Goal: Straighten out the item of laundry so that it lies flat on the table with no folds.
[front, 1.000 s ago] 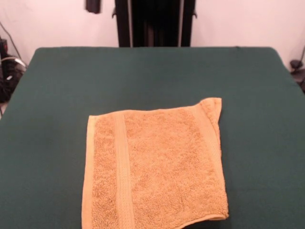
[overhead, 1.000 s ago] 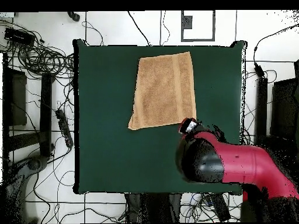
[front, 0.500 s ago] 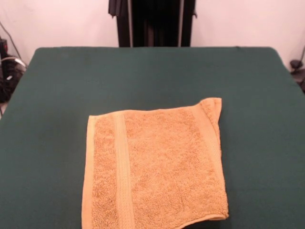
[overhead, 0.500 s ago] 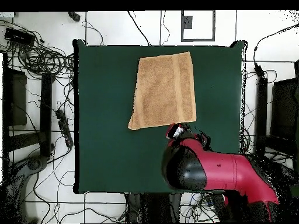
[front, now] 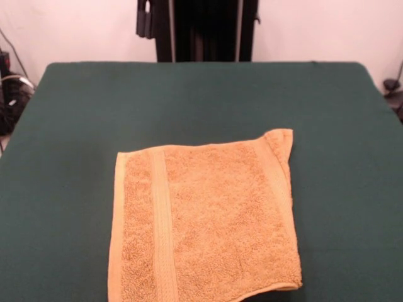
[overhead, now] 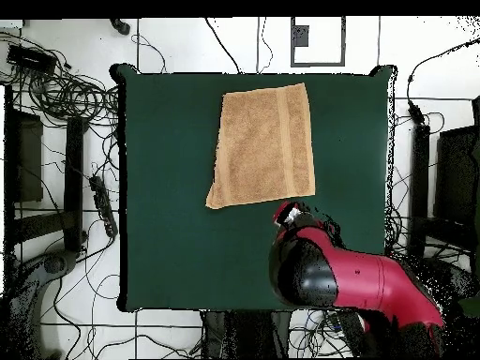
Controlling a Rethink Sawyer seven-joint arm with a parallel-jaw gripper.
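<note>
Towel: towel (front: 204,220) lies spread on the table toward its camera-side edge in the front view; in the overhead view towel (overhead: 263,143) sits by the table's top edge, a little right of the middle.
Towel shape: mostly flat, with a woven band near each short edge; one corner (front: 280,139) sticks out past the far edge and looks folded or bunched, and the same corner (overhead: 217,198) shows as a point at the lower left in the overhead view.
Table: table (front: 201,100) has a plain dark green surface, far wider than the towel; bare green lies on every side of the towel except the camera-side edge in the front view, where the towel runs out of frame.
Gripper: gripper (front: 145,17) shows as dark tips at the top edge of the front view, above the table's far side and well clear of the towel; I cannot tell how far it is open, and it holds nothing that I can see.
Arm: red and black arm (overhead: 347,281) reaches in from the lower right of the overhead view, its head (overhead: 292,215) just below the towel's lower edge.
Room: pale wall behind the table in the front view; light floor with many black cables (overhead: 66,89) at the left of the table in the overhead view.
Open room: widest bare stretch of table is at the left and lower left in the overhead view.
</note>
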